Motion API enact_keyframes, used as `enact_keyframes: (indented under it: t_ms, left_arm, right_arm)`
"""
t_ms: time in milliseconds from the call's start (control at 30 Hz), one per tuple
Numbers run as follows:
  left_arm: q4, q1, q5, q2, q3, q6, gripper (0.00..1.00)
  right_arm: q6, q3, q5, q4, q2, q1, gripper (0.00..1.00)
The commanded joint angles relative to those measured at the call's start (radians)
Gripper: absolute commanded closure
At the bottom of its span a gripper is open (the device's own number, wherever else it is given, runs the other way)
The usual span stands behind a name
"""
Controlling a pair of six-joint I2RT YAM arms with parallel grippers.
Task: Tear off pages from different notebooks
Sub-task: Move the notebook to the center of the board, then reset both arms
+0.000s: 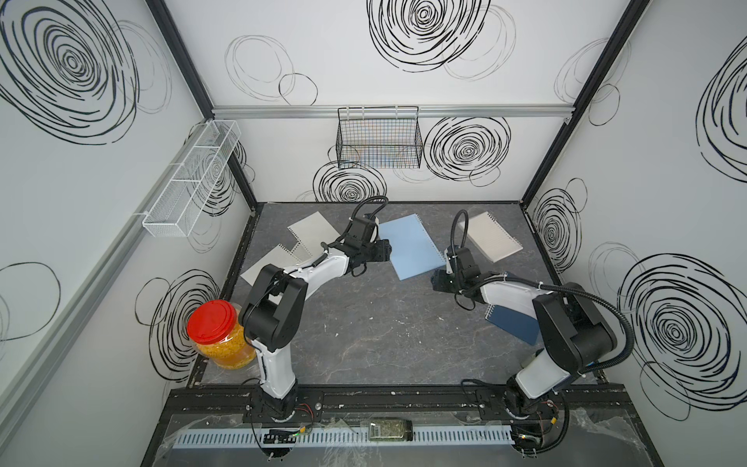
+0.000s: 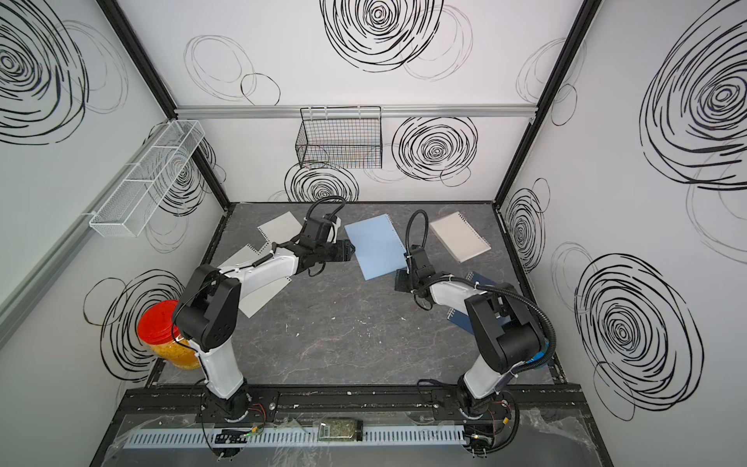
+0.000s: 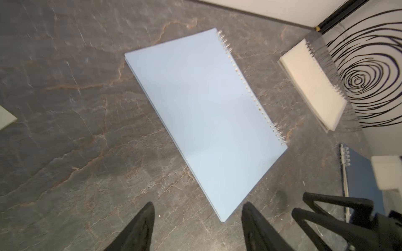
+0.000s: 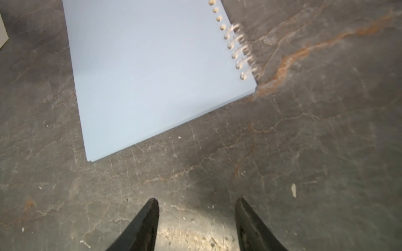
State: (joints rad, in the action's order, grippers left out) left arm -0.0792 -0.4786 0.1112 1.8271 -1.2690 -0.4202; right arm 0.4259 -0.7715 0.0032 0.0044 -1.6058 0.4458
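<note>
In both top views I see the light-blue notebook point(image 1: 410, 246) lying closed and flat at the back middle of the table point(image 1: 376, 335). My left gripper point(image 1: 384, 252) is at its left edge and my right gripper point(image 1: 438, 283) near its front right corner. The clear-covered notebook point(image 1: 493, 236) lies back right, the navy notebook point(image 1: 515, 323) is partly hidden under my right arm point(image 1: 521, 299), and the loose pages point(image 1: 311, 230) lie back left.

Through the left wrist, the left gripper's fingers point(image 3: 141, 228) stand spread and empty, with the blue cover just ahead.

Through the right wrist, the right gripper is likewise spread and holds nothing, above bare table near the notebook's corner.
</note>
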Motion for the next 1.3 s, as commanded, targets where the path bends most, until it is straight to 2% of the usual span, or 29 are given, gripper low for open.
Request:
enact_keyframes:
  t_ms: [0, 367, 400, 433, 467, 633, 867, 1033, 1267]
  left_arm:
    - [-0.055, -0.024, -0.088, -0.042, -0.005, 0.056, 0.33]
    - [-0.162, -0.117, -0.304, -0.135, -0.054, 0.154, 0.31]
    - [-0.17, -0.126, -0.332, -0.143, -0.056, 0.161, 0.29]
    - [-0.174, -0.135, -0.348, -0.156, -0.054, 0.169, 0.15]
    - [-0.165, -0.142, -0.354, -0.172, -0.043, 0.181, 0.01]
    - [-0.148, -0.149, -0.359, -0.262, 0.037, 0.206, 0.01]
    - [-0.215, -0.145, -0.383, -0.348, 0.064, 0.25, 0.01]
    - [-0.234, -0.114, -0.358, -0.388, 0.063, 0.254, 0.01]
    - [-0.173, -0.062, -0.398, -0.452, 0.111, 0.244, 0.01]
  right_arm:
    - [0.007, 0.028, 0.018, 0.015, 0.058, 0.006, 0.4]
    - [-0.013, 0.073, 0.027, 0.021, 0.25, 0.005, 0.33]
    - [-0.013, 0.074, 0.026, 0.019, 0.263, 0.006, 0.3]
    - [-0.014, 0.07, 0.022, 0.012, 0.272, 0.004, 0.04]
    - [-0.017, 0.063, 0.012, -0.002, 0.275, 0.004, 0.0]
    - [-0.022, 0.057, 0.006, -0.037, 0.294, 0.009, 0.0]
    - [0.001, 0.106, 0.061, -0.031, 0.385, 0.008, 0.0]
    - [0.001, 0.098, 0.073, -0.072, 0.426, 0.002, 0.0]
    - [-0.003, 0.11, 0.073, -0.097, 0.484, 0.002, 0.0]
